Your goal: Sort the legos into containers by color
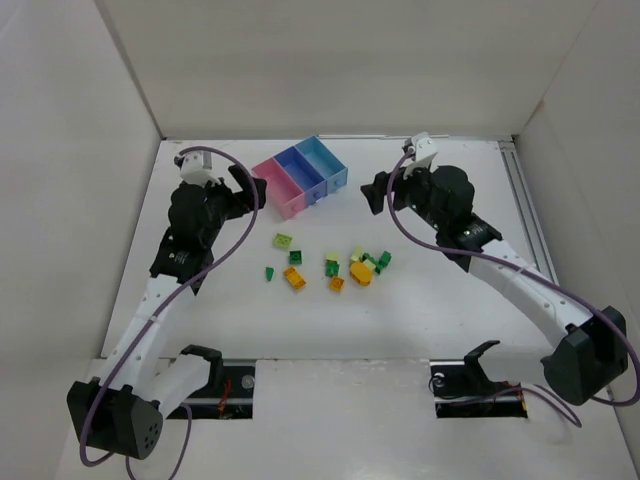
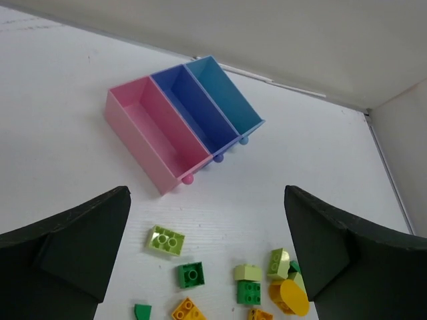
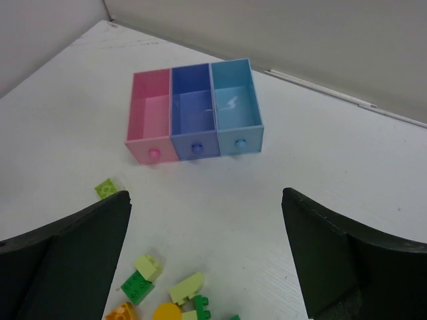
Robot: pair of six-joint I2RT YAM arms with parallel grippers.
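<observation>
Lying scattered, legos, containers behind

The white table carries three containers joined in a row toward its far side and set at a slant: a pink bin on the left, a purple-blue bin in the middle and a light blue bin on the right, each with a small round knob on its near end. The legos lie loose nearer the middle, well apart from the bins. A pale yellow-green brick lies closest to the bins, with a dark green brick just beside it, then a tiny dark green piece and an orange-yellow brick. To their right, pale, orange and dark green pieces bunch around a larger orange-yellow piece.
</observation>
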